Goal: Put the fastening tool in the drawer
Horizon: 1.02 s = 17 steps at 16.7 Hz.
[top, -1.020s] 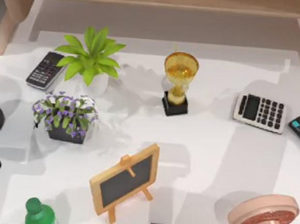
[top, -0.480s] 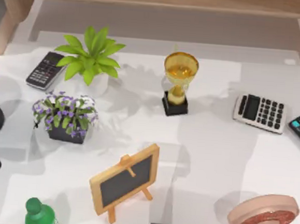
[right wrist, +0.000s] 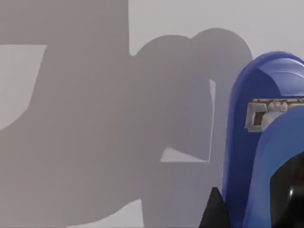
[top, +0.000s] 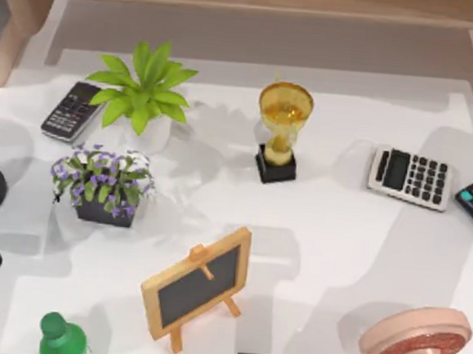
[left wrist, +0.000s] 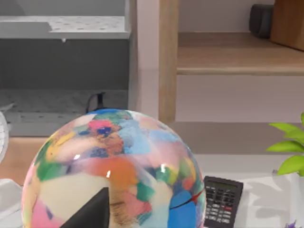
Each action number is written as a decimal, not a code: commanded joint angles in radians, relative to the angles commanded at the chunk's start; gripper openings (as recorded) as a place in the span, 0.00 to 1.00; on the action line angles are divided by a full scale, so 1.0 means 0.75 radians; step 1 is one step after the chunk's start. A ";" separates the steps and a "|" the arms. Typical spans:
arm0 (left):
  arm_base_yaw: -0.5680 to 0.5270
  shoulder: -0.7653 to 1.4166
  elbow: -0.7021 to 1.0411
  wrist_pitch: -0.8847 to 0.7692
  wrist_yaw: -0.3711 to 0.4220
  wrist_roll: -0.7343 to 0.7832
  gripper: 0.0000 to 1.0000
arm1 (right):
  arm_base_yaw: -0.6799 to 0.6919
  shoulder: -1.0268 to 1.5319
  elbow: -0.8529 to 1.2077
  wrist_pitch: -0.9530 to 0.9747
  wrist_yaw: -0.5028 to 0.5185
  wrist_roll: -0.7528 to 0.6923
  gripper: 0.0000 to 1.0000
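Right wrist view: blue stapler (right wrist: 266,142) very close to the camera, seen end-on with its metal staple channel showing, a pale surface behind it crossed by broad shadows; a dark fingertip (right wrist: 214,211) sits just beside the blue body, but whether the right claw is clamped on it or merely alongside, I cannot tell. Left wrist view: a multicoloured globe (left wrist: 114,171) right up against the lens, dark calculator (left wrist: 222,199) beside it, wooden shelving behind; left claw's state likewise cannot be told (one dark tip (left wrist: 92,211) crosses the globe).

Top view: white table (top: 330,234) with trophy (top: 283,131), grey calculator (top: 410,177), small chalkboard (top: 197,285), two plants, green bottle.

Judgement: the stapler is with the right arm, so the step in hand is the pick or early carry; next comes finding the drawer and bringing the stapler over its opening.
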 joint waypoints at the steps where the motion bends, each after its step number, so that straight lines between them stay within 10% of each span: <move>1: 0.000 0.000 0.000 0.000 0.000 0.000 1.00 | 0.000 0.000 0.000 0.000 0.000 0.000 0.00; 4: 0.000 0.000 0.000 0.000 0.000 0.000 1.00 | 0.000 0.000 0.000 0.000 0.000 0.000 0.00; 17: 0.000 0.000 0.000 0.000 0.000 0.000 1.00 | 0.000 0.000 0.000 0.000 0.000 0.000 0.98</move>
